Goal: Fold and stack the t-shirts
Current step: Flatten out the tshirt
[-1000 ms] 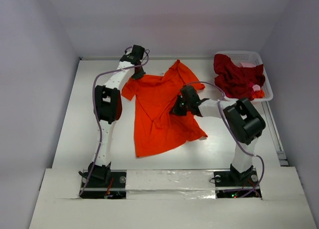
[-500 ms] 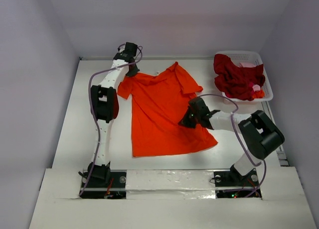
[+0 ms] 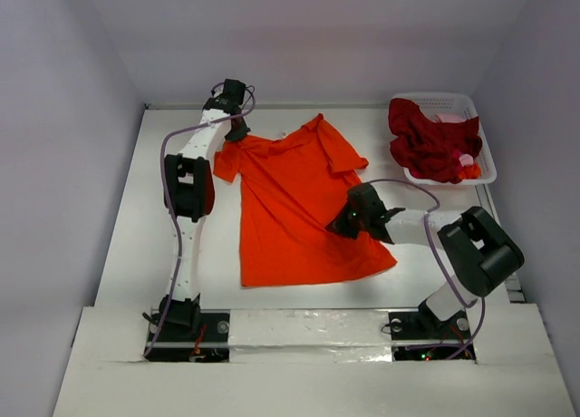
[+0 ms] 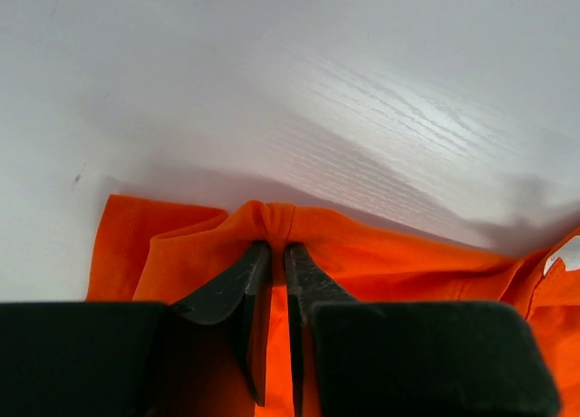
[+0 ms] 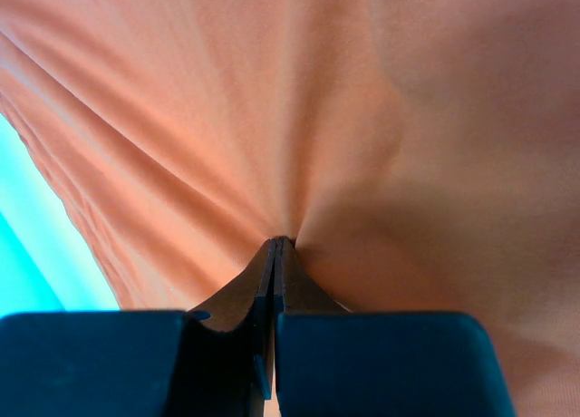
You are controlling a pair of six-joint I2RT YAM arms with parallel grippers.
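the orange-red t-shirt point(image 3: 285, 213) lies spread out in the middle of the desk point(image 3: 136, 236), mostly flat. its long axis goes from the near edge to the far edge, a little tilted. the hem is toward the near edge and the collar points to the far edge. the hem line is not straight across: its right end lies farther from the near edge than its left end.

the right arm point(image 3: 408, 225) reaches in low from the right side. its jaws are closed well inside the right side edge of this shirt, not far above the hem. in the right wrist view the cloth is gathered into small folds that run to the closed tips.

the left arm point(image 3: 190, 186) stretches along the left side of the desk to the far edge. its jaws are at the shirt's left shoulder, beside the sleeve. they are almost closed, with only a thin gap, and a small pleat of the orange cloth is pinched at the tips.

in the far right corner stands a white basket point(image 3: 444, 98). a dark crimson t-shirt point(image 3: 435, 140) lies crumpled in it, with a bit of pink cloth point(image 3: 449, 118) beside it.
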